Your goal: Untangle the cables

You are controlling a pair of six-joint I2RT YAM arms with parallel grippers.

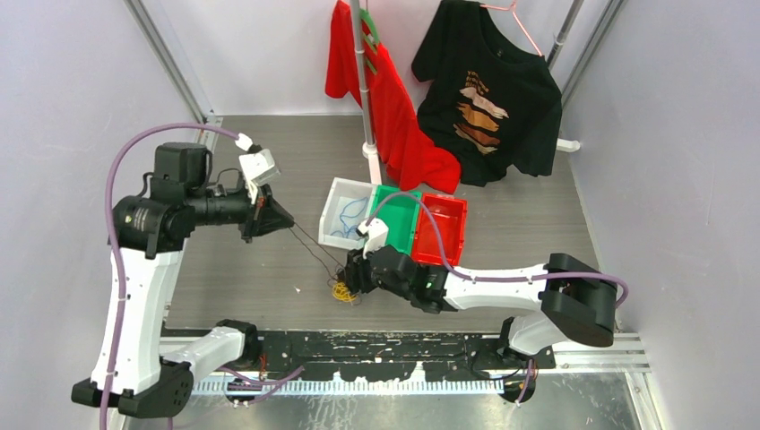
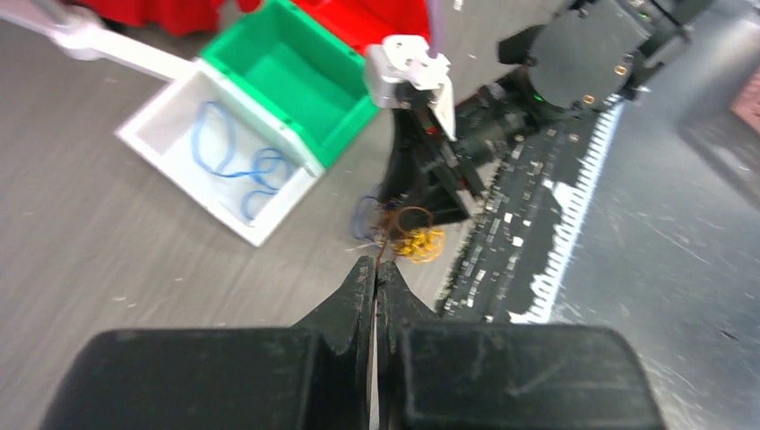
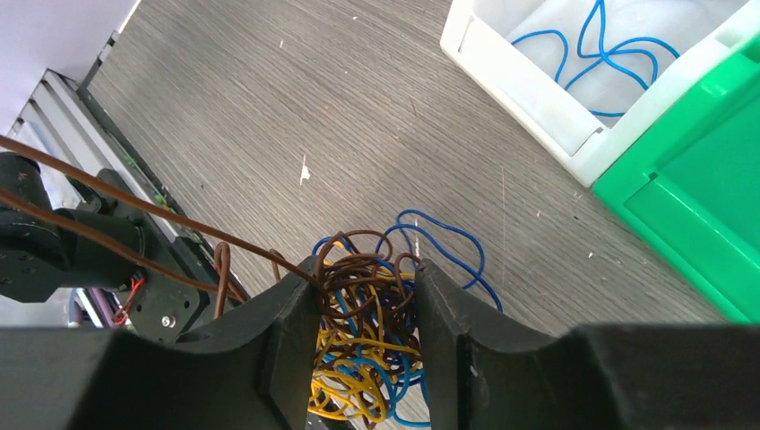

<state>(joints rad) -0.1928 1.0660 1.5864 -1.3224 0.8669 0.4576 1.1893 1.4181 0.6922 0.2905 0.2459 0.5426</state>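
A tangle of blue, yellow and brown cables (image 3: 376, 331) is held above the grey table near the front edge; it also shows in the top view (image 1: 343, 290) and in the left wrist view (image 2: 408, 235). My right gripper (image 3: 363, 336) is part open around this tangle, its fingers on both sides. My left gripper (image 2: 375, 273) is shut on a brown cable (image 1: 309, 244) that runs taut from its raised tips (image 1: 285, 222) down to the tangle. Blue cables (image 2: 235, 161) lie in the white bin (image 1: 339, 195).
A green bin (image 1: 400, 222) and a red bin (image 1: 441, 227) stand beside the white one. A red shirt (image 1: 385, 98) and a black shirt (image 1: 488, 94) hang on a rack at the back. A black rail (image 1: 394, 349) runs along the near edge.
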